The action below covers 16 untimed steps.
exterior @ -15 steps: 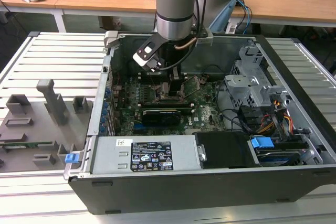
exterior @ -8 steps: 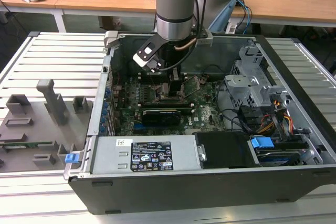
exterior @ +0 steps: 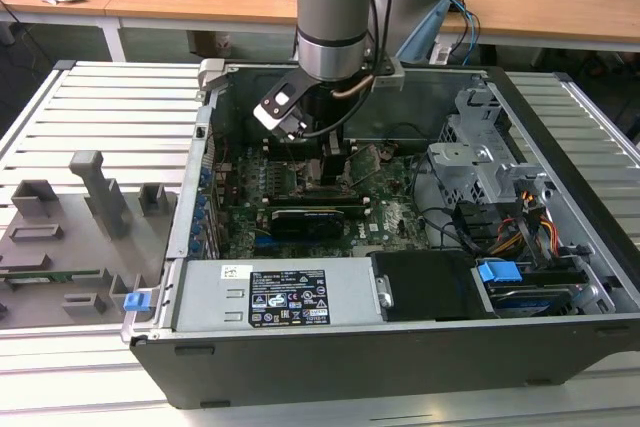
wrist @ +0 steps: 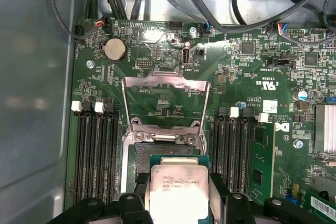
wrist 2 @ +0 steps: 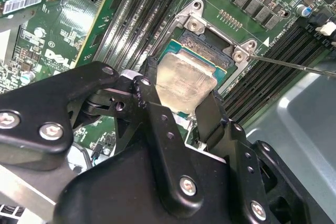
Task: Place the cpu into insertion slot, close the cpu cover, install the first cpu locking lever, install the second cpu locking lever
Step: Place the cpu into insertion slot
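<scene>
End effector (wrist 2: 180, 92) holds cpu (wrist: 176, 190) over open insertion slot (wrist: 140, 156).

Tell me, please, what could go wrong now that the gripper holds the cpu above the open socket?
The gripper grips the cpu by its edges above the insertion slot; lowered tilted or offset, it might land on the metal rim instead of seating. The raised cpu cover stands right by the slot; it might drop or be struck.
</scene>
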Tool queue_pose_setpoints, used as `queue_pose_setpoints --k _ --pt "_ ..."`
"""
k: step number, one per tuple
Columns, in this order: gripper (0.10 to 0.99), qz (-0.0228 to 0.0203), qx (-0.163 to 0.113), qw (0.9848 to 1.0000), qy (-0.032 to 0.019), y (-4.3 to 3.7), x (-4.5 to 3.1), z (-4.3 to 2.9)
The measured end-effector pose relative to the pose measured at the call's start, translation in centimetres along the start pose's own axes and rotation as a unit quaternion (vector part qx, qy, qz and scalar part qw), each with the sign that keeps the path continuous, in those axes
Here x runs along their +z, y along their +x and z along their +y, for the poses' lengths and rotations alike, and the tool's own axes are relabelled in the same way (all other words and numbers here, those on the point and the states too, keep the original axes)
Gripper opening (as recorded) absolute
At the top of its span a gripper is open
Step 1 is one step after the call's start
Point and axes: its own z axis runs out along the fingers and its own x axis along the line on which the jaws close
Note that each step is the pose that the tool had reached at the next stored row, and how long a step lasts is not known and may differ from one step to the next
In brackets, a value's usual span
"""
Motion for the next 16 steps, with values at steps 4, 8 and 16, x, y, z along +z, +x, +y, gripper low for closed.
queue_pose_setpoints --k 4,8,16 --pt "0.537 -0.0001 0.0 1.0 0.0001 0.13 0.22 0.0" --pt "0.537 0.0 0.0 1.0 0.0 0.4 0.45 0.0" --pt "0.537 -0.0009 0.017 0.9999 -0.0005 0.72 1.5 -0.05"
